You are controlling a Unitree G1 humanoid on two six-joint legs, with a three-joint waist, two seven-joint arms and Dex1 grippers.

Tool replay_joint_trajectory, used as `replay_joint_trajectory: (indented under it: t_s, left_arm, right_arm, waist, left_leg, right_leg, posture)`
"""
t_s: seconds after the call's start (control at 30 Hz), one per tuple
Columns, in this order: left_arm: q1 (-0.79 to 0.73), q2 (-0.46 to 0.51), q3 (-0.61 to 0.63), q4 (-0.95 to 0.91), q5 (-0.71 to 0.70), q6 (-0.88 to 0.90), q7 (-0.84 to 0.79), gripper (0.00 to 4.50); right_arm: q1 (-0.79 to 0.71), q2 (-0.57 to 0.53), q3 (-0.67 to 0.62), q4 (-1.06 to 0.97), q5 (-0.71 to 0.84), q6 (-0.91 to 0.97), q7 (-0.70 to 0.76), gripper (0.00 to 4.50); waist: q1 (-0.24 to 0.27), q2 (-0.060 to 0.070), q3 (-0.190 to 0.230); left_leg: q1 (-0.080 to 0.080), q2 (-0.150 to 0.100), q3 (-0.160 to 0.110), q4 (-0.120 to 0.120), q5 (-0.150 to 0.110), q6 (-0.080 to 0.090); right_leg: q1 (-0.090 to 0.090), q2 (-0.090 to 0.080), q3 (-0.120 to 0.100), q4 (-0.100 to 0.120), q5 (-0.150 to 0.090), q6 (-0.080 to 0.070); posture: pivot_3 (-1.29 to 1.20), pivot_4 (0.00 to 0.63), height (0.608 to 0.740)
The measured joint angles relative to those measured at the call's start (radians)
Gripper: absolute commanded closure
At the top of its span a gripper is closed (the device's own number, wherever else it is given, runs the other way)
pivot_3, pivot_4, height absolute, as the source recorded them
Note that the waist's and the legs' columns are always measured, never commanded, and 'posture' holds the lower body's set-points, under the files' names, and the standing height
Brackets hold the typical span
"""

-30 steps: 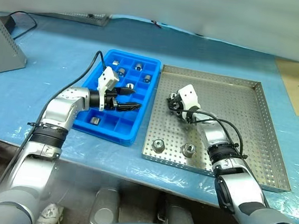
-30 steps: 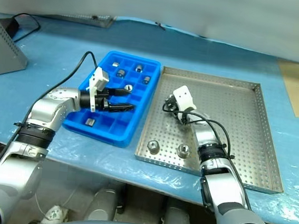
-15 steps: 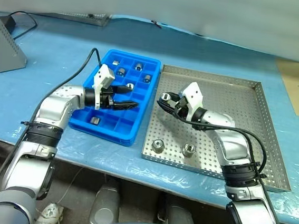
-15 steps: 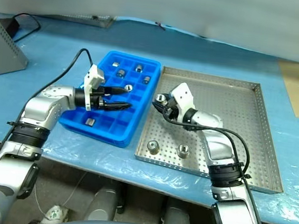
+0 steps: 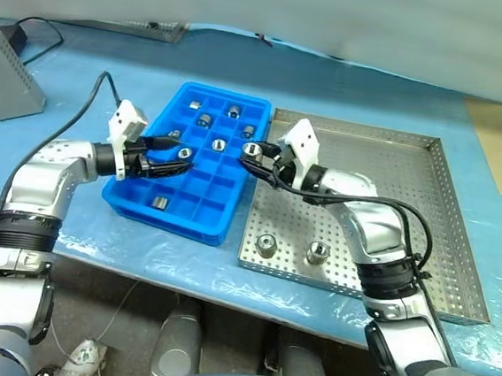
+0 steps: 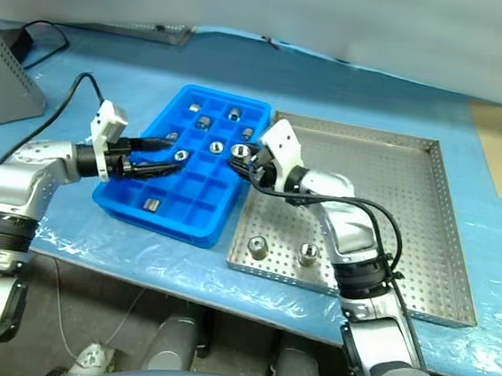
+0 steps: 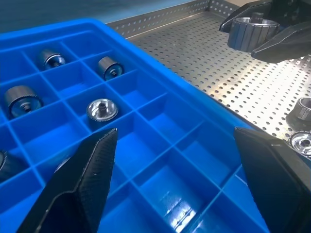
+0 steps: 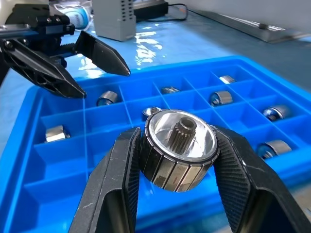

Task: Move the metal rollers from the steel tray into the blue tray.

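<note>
From the head cameras, the bright blue plastic compartment tray (image 5: 188,164) is the landmark: the large perforated square steel tray (image 5: 425,223) lies touching its right side, and a grey box (image 5: 4,75) sits well apart to its left on the blue cloth. The right gripper (image 5: 252,157) hovers over the blue tray's right edge, clamped on one shiny silver metal roller (image 5: 249,150). The left gripper (image 5: 167,156) hangs over the blue tray's left half, fingers spread and empty. Eight rollers rest in the blue tray's compartments; two more (image 5: 267,243) stand near the steel tray's front rim. In the left wrist view, wide-apart black fingers (image 7: 87,179) frame four full rollers in the blue compartments. In the right wrist view, both fingers (image 8: 116,174) pinch the ribbed roller (image 8: 179,145) above the blue tray.
</note>
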Motion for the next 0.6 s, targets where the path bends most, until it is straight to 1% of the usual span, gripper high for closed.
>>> replay_joint_trajectory:
  t_s: [0.17,0.23,0.43,0.6]
  left_arm:
    - [0.070,0.018,0.028,-0.083,-0.017,0.034,0.028,0.48]
    - [0.092,0.023,0.037,-0.108,-0.023,0.046,0.045,0.48]
    - [0.119,0.023,0.041,-0.171,-0.047,0.076,0.083,0.48]
    - [0.128,0.023,0.041,-0.190,-0.058,0.083,0.101,0.48]
  right_arm:
    - [-0.036,0.057,0.041,0.132,-0.001,-0.045,0.035,2.70]
    - [-0.062,0.082,0.049,0.223,-0.015,-0.085,0.032,2.70]
    - [-0.128,0.091,0.037,0.453,-0.059,-0.215,0.009,2.70]
    - [-0.140,0.090,0.027,0.494,-0.077,-0.264,0.011,2.70]
  waist:
    - [0.011,0.000,0.000]
    - [0.013,0.000,0.000]
    - [0.036,0.000,0.000]
    - [0.037,0.000,0.000]
  left_leg:
    - [0.000,0.000,0.000,0.000,0.000,0.000]
    - [-0.001,0.000,0.000,0.000,0.000,0.000]
    - [-0.001,0.000,0.000,0.000,0.001,-0.001]
    - [-0.002,0.000,-0.001,0.000,0.001,-0.001]
  right_leg:
    - [0.000,0.000,0.000,0.000,0.000,0.000]
    - [-0.001,0.000,0.000,0.001,0.000,0.000]
    - [-0.001,0.000,0.000,0.002,0.000,-0.001]
    - [-0.002,0.000,-0.001,0.002,0.000,-0.001]
  posture:
    - [0.36,0.150,0.740]
    - [0.36,0.150,0.740]
    - [0.37,0.150,0.740]
    - [0.36,0.150,0.740]
